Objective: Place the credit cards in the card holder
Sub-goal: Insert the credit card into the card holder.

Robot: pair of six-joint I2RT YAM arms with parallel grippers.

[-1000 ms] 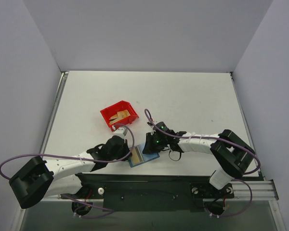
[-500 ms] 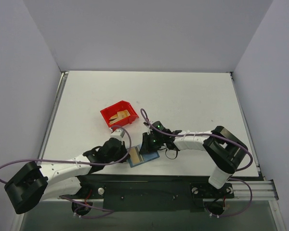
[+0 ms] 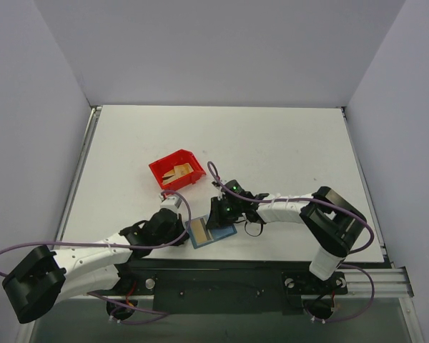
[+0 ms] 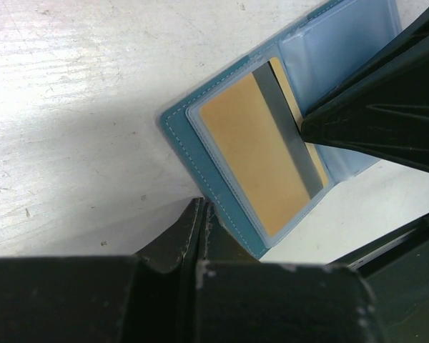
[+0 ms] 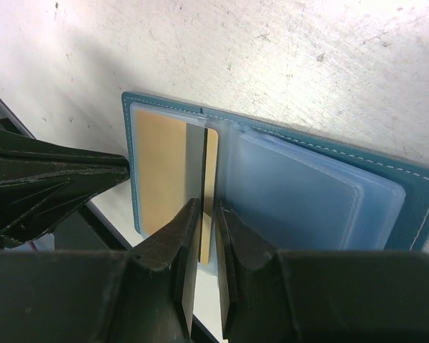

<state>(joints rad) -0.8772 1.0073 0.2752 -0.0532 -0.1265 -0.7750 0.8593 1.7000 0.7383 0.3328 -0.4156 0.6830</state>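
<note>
We see teal-blue folding card holder [image 3: 213, 234] lying open on white desk [image 3: 286, 150] near front edge, gold-tan credit card [image 4: 261, 168] with dark stripe inside its clear sleeve. On left gripper [image 4: 200, 213] jaws fully shut, empty, tips at holder's stitched edge. On right gripper [image 5: 204, 214] jaws a slit apart, tips over card's stripe, nothing clamped that we can make out. More gold-tan cards [image 3: 177, 172] in red plastic bin [image 3: 159, 171], well apart from holder

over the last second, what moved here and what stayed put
The left arm drew back toward the near-left, its shut left end effector easing slightly away from the card holder. The right arm's elbow swung left. The right end effector shifted slightly left over the holder. Unchanged: the credit card in its pocket, the red bin.
</note>
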